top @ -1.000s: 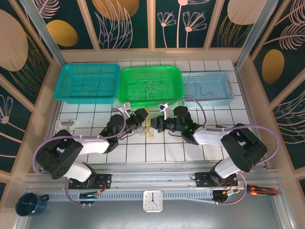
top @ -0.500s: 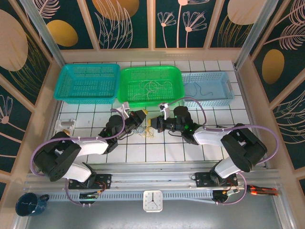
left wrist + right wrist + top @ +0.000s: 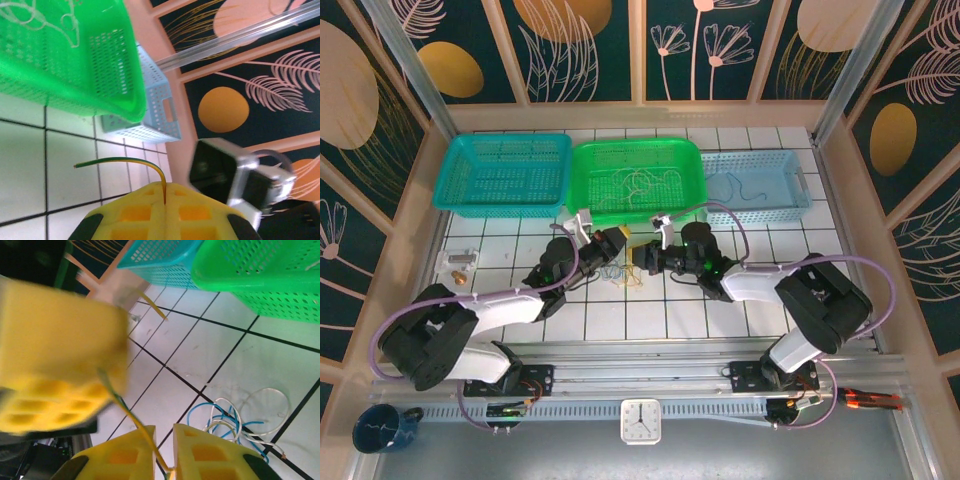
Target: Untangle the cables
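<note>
Left pincer (image 3: 164,189) now clamps cable (image 3: 125,159)

Dark teal walls (image 3: 600,50) with pale leaves and orange ovals enclosed a white tiled floor (image 3: 620,320). A small clock (image 3: 640,421) sat at six o'clock, a blue mug (image 3: 380,428) at seven.

Top camera high, near side, facing down; wrist cameras close above tiled table (image 3: 610,320); all share green basket (image 3: 635,143).
</note>
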Motion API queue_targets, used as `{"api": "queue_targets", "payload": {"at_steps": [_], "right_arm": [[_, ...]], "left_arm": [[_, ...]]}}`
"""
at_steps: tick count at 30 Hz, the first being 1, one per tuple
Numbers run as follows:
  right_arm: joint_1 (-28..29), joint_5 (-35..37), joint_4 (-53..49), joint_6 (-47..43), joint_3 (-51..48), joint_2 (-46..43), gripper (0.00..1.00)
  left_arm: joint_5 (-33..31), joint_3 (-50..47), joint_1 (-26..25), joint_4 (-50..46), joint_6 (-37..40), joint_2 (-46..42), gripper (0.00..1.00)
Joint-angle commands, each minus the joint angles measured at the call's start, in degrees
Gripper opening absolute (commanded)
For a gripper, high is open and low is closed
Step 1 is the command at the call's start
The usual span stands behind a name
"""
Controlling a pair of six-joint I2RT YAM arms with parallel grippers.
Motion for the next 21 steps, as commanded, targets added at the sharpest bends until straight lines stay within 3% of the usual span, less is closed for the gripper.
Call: {"api": "queue_targets", "payload": {"at_steps": [1, 5, 21], "right_arm": [[0.6, 2.6, 2.8, 0.9, 1.5, 3.1, 0.24], [0.9, 3.8, 5.4, 1.7, 2.5, 6.7, 0.28], [1.1, 6.3, 12.0, 5.2, -1.6, 14.0, 0.27]], "left_arm": [[1.2, 3.5, 0.1, 2.4, 1.6, -2.3, 0.0], [1.6, 5.3, 0.1, 1.9, 1.4, -3.5, 0.0], [1.8, 13.5, 0.0, -5.2, 2.9, -12.2, 0.0]]}}
